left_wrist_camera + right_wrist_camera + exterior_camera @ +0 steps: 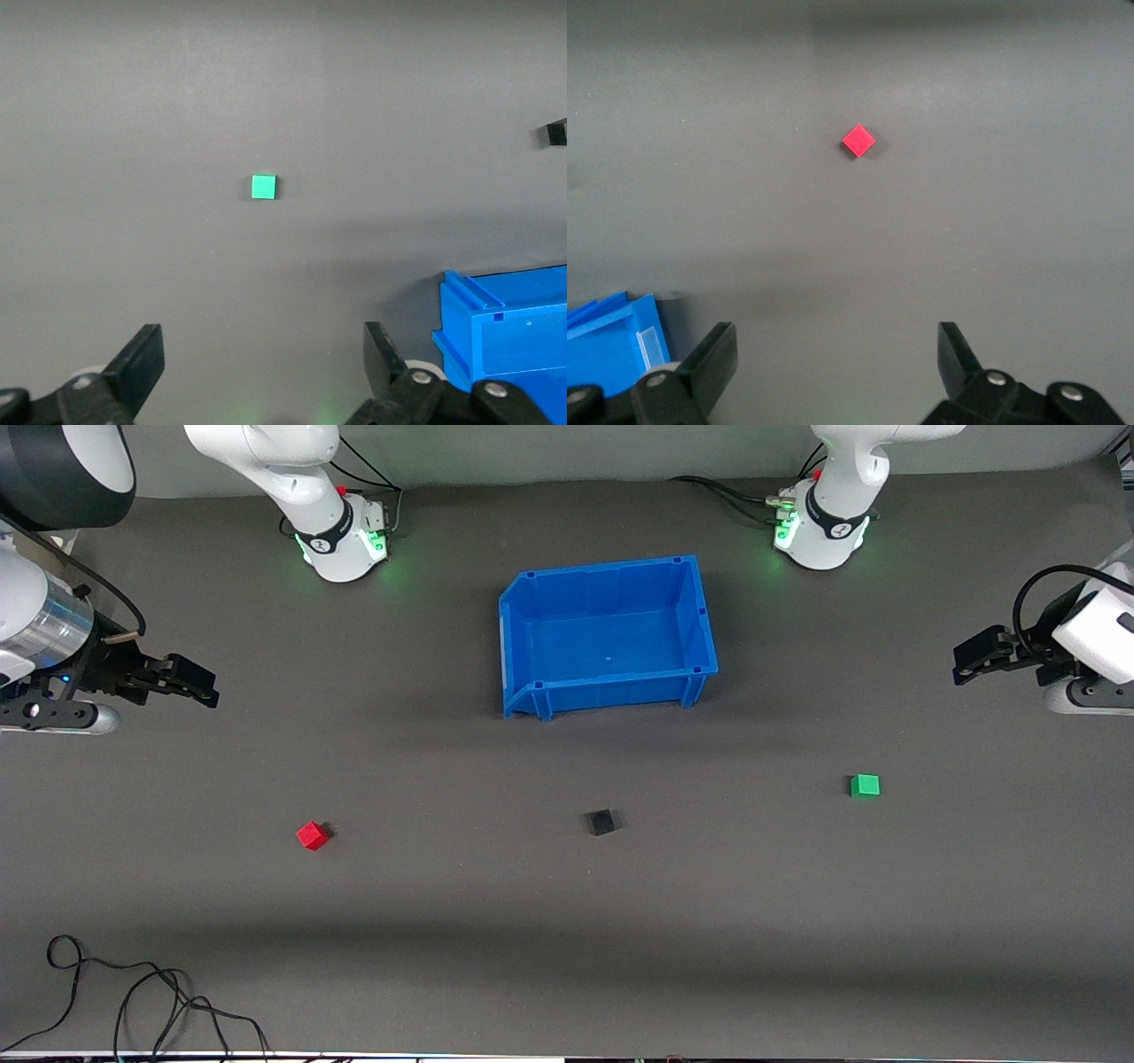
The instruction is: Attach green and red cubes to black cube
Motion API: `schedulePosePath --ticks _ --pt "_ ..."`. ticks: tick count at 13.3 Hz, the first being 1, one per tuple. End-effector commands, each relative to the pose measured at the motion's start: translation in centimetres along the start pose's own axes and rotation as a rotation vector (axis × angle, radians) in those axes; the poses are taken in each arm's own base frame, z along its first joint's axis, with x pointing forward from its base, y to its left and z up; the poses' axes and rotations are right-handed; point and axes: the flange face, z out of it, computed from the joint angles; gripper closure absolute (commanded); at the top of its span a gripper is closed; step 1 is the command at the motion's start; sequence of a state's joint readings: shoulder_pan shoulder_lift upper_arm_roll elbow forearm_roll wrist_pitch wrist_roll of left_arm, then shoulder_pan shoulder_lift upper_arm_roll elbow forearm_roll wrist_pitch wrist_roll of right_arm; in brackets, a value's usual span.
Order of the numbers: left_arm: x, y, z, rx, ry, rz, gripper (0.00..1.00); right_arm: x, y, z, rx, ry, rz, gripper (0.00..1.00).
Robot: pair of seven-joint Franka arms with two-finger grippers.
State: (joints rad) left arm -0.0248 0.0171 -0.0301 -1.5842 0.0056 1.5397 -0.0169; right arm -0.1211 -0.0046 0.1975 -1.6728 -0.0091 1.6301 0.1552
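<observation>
The red cube [312,835], the black cube [601,823] and the green cube [865,786] lie apart on the dark table, all nearer to the front camera than the blue bin [611,691]. The black cube is between the other two. My left gripper [963,668] is open and empty, up over the table's left-arm end. Its wrist view shows the green cube [263,187] ahead of the open gripper [264,343], and the black cube [556,133] at the frame's edge. My right gripper [205,689] is open and empty over the right-arm end. The red cube [858,140] lies ahead of it [837,343].
The blue bin stands in the table's middle, open and with nothing in it; a corner of it shows in the left wrist view [505,332] and the right wrist view [607,350]. Loose black cables [133,992] lie at the table's near edge toward the right arm's end.
</observation>
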Motion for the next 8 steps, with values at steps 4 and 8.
schedulePosePath --ticks 4,8 --pt "-0.06 0.21 -1.12 0.005 0.016 0.020 0.00 0.46 -0.24 -0.24 0.002 0.001 0.009 0.00" --pt "-0.02 0.21 -0.83 0.005 0.005 0.014 0.00 0.43 -0.16 -0.32 0.002 0.003 0.009 0.00"
